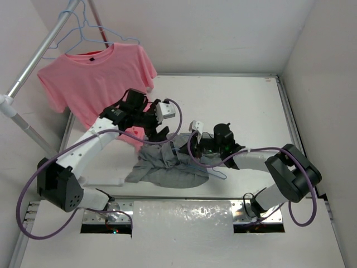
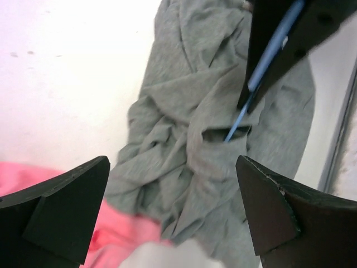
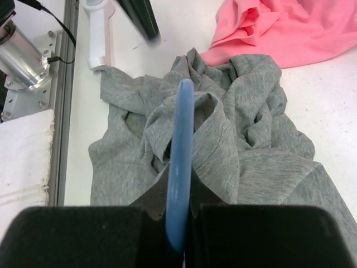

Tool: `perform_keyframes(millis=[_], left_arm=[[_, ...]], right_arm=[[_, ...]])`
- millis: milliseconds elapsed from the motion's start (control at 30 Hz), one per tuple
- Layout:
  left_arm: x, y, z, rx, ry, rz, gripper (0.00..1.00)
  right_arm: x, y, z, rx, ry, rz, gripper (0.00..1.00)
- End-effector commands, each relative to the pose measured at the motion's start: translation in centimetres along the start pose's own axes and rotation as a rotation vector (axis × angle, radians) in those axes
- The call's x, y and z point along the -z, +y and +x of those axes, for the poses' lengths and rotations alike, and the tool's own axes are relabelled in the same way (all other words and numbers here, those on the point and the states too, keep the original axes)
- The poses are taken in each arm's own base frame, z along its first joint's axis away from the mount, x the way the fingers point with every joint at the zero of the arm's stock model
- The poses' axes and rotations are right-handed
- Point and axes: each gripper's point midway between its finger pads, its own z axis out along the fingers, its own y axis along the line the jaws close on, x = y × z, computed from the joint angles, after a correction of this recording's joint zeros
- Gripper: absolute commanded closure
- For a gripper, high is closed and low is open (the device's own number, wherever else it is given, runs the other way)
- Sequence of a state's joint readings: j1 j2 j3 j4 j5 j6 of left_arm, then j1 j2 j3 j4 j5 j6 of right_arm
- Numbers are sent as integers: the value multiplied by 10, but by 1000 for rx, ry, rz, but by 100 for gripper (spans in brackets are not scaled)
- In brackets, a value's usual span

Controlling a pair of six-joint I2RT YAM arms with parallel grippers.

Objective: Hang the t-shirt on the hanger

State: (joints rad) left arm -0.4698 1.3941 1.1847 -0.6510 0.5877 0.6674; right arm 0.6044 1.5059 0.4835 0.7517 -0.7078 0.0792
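Observation:
The grey t-shirt (image 1: 167,166) lies crumpled on the white table near the front middle. It also shows in the left wrist view (image 2: 184,139) and the right wrist view (image 3: 240,145). My right gripper (image 1: 188,152) is shut on the pale-blue hanger (image 3: 181,139), whose wire pokes into the folds of the shirt. The hanger also shows in the left wrist view (image 2: 270,53). Most of the hanger is hidden by cloth and fingers. My left gripper (image 2: 173,209) is open and empty, hovering just above the shirt's far edge (image 1: 162,134). No logo or neck label shows.
A pink t-shirt (image 1: 95,78) hangs on a hanger from a metal rack (image 1: 39,53) at the back left; its hem reaches the table beside the grey shirt (image 3: 279,28). Spare wire hangers (image 1: 83,28) hang on the rack. A metal rail (image 3: 70,84) runs along the table's near edge.

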Motion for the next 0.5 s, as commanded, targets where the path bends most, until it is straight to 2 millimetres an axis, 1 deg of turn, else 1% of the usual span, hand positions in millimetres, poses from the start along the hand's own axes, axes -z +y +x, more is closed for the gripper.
perform_keyframes(millis=[0, 33, 67, 100, 133, 167, 200, 233, 267, 300, 333, 367, 433, 467], left_arm=[[35, -8, -18, -176, -35, -4, 7], [37, -15, -9, -180, -11, 21, 8], [40, -19, -5, -240, -4, 36, 10], [41, -25, 0, -255, 9, 63, 17], [39, -33, 15, -247, 39, 99, 19], [38, -33, 22, -263, 51, 94, 20], [26, -25, 33, -257, 53, 57, 23], [22, -10, 43, -246, 85, -19, 27], [15, -3, 51, -211, 92, -58, 29], [8, 8, 49, -241, 66, -103, 29], [-2, 4, 65, -237, 76, -81, 23], [-6, 2, 65, -236, 55, -76, 15], [-17, 2, 62, -259, -9, -69, 13], [-20, 4, 60, -243, -27, -84, 13]], right_arm=[[-5, -4, -16, 23, -45, -8, 100], [-5, -5, -16, 18, -43, -10, 100], [-6, -5, -14, 11, -38, -10, 100], [-6, -5, -14, 10, -37, -8, 100], [-7, -6, -13, 5, -35, -7, 100], [-7, -6, -12, 1, -31, -4, 100], [-7, -8, -14, 4, -31, -1, 100], [-7, -8, -11, -2, -18, -3, 100], [-7, -7, -10, -3, -12, -5, 100], [-7, -8, -10, -4, -8, -2, 100], [-7, -8, -10, -6, -6, -1, 100], [-8, -9, -10, -3, -7, 4, 100], [-7, -10, -8, -8, 1, 8, 100], [-7, -9, -7, -9, 3, 10, 100]])
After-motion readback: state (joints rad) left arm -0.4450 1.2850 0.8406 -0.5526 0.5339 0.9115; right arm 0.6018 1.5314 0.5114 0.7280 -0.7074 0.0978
